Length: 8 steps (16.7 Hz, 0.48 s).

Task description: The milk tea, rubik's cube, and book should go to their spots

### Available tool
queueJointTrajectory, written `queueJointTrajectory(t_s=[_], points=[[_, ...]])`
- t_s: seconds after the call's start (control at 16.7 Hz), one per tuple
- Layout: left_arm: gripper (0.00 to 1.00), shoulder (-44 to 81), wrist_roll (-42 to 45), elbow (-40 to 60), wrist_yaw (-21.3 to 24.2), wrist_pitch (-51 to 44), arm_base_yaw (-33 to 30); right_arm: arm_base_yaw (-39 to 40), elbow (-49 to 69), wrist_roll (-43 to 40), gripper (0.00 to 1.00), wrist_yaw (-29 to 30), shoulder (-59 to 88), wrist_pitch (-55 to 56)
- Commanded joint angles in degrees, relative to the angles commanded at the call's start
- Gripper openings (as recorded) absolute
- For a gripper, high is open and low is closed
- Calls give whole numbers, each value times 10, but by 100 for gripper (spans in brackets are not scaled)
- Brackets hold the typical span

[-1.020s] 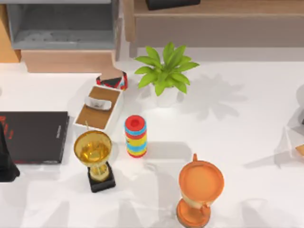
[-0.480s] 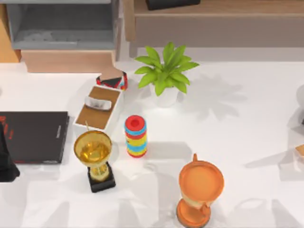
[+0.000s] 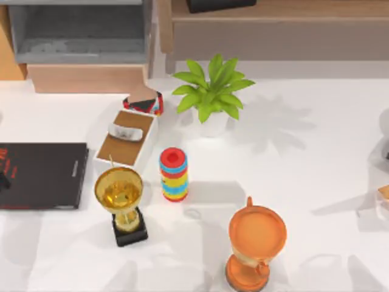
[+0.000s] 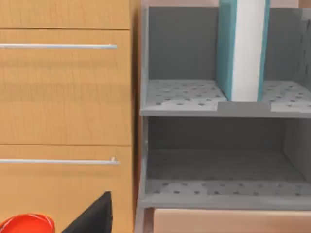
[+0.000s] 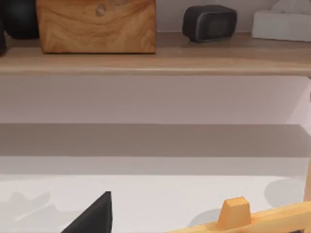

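Left arm's jaws: the left arm (image 3: 3, 180) sits at the worktop's (image 3: 316, 182) left edge, beside the flat black book (image 3: 42, 175); I cannot tell whether the jaws are open or closed.
Right arm's jaws: the right arm (image 3: 386, 153) is parked at the right edge, state likewise impossible to tell.
Straight ahead of the left jaws: the grey shelf unit (image 4: 218, 109), with wooden drawers (image 4: 63, 97) alongside.
Book: the light-blue book (image 4: 241, 48) stands upright on the upper shelf, long axis vertical, white page edges turned toward the jaws (by my judgement already in its spot).
Rubik's cube: the rubik's cube (image 3: 144, 104) rests on the worktop at the foot of the cabinet, partly tucked under its corner, just past the white tray (image 3: 129, 139).
Deciding relation: the cube lies ahead of the left jaws and off to their right, beyond the black book and the tray; it is well apart from the right jaws, with the potted plant (image 3: 209, 91) between. The left arm is the nearer one.
Risk: the gold trophy (image 3: 120, 198) and ring stack (image 3: 174, 174) stand near that path.
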Motion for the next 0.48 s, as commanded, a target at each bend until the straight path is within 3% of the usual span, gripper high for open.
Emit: queueJointTrajectory(t_s=[0.48], points=[[100, 469, -3, 297, -39, 155, -48, 0, 0, 0, 100, 0, 0, 0]])
